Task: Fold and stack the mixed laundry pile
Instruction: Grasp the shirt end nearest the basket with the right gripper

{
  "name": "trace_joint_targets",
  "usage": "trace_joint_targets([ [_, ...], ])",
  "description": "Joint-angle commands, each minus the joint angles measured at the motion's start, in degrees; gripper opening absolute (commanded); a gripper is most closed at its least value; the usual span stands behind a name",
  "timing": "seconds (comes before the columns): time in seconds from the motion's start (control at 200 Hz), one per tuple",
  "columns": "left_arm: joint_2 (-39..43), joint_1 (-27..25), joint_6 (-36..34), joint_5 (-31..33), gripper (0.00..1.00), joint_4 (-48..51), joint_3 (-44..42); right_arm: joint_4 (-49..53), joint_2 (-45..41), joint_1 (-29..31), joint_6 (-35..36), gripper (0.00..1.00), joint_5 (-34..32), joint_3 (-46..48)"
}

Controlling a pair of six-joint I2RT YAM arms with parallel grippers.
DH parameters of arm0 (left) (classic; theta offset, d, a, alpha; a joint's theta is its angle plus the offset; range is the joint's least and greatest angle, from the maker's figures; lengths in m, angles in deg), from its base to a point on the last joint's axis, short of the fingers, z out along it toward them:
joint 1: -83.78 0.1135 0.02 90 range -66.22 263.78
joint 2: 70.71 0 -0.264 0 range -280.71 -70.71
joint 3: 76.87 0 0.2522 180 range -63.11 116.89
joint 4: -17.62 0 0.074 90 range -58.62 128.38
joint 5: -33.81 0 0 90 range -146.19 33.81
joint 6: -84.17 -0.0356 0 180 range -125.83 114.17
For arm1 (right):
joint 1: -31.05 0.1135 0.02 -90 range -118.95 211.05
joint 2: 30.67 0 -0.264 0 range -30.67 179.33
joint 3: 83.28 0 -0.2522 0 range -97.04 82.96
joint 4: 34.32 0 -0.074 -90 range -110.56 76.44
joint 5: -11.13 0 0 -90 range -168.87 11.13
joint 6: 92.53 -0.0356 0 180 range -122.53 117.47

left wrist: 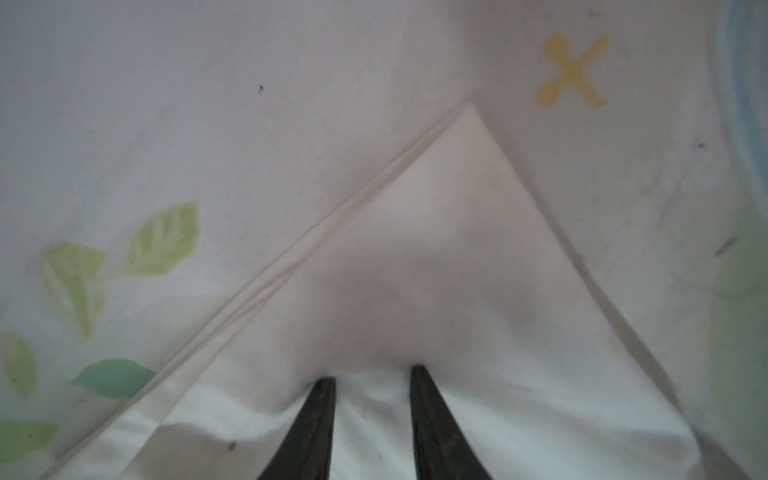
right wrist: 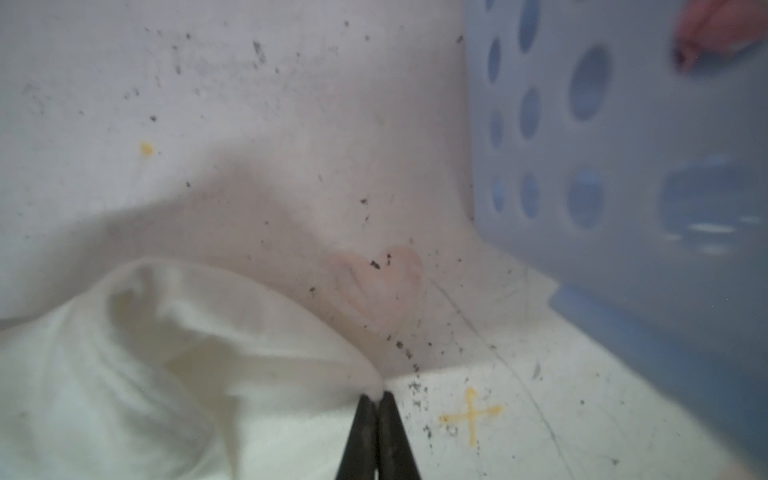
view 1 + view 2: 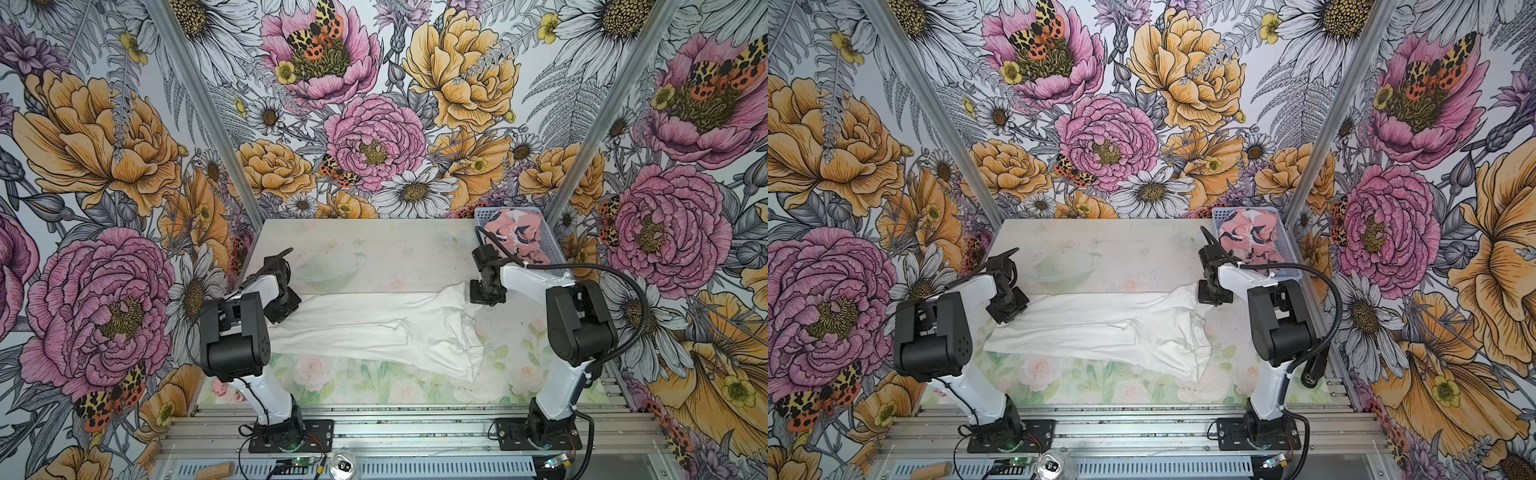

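The large plain white garment (image 3: 374, 328) lies spread across the middle of the pale flower-printed desk (image 3: 395, 245), running from 9 to 3 o'clock. It is smooth on the 9 o'clock half and rumpled toward 3 and 5 o'clock. We judge the step in hand to be its first fold, since both hands sit at its far edge.

Our left hand (image 1: 372, 374), at the cloth's 10 o'clock corner, has its fingers part way apart with white fabric bunched between them. We read that as no grip on the white garment. Our right hand (image 2: 377, 397), at the 2 o'clock corner, is closed tight on a peak of the same cloth.

The next move, we think, calls for closing our left hand on its corner, then lifting both corners together and carrying them level toward 6 o'clock.

The pink garment with navy-and-white blotches (image 3: 515, 239) sits crumpled in the light blue perforated plastic basket (image 3: 481, 216) at the desk's 1 o'clock corner, just beside the right hand. That basket wall and the rumpled 3 o'clock end could spoil a clean fold.
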Motion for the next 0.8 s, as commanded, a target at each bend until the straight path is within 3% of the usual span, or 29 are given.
trace_joint_targets([
  [0.0,-3.38,1.15,-1.25,-1.07,0.32,-2.24,-1.78,0.51,1.52,-0.56,1.57,0.0,-3.31,-3.51],
  [0.02,-3.32,1.18,-1.21,-1.14,0.32,-2.24,-1.87,0.98,1.33,-0.46,1.72,0.0,-3.1,-3.9],
  [0.12,-2.7,1.36,-1.34,-1.07,0.32,-2.24,-2.37,3.37,-2.66,0.14,1.59,0.24,-1.67,-3.27],
  [0.23,-2.15,1.65,-1.47,-0.98,0.32,-2.24,-3.02,4.85,-8.5,1.32,0.54,0.34,0.88,1.14],
  [0.36,-2.07,1.64,-1.47,-0.91,0.32,-2.24,-2.95,4.61,-12.07,3.94,-1.31,0.38,5.82,6.39],
  [0.505,-1.75,1.73,-1.07,-0.5,0.32,-2.17,-3.01,2.07,-9.84,6.83,-2.12,0.42,8.17,8.64],
  [0.796,0.49,3.24,-2.0,-0.12,0.32,-1.55,-4.22,2.95,-3.18,6.76,-0.09,0.37,0.46,10.19],
])
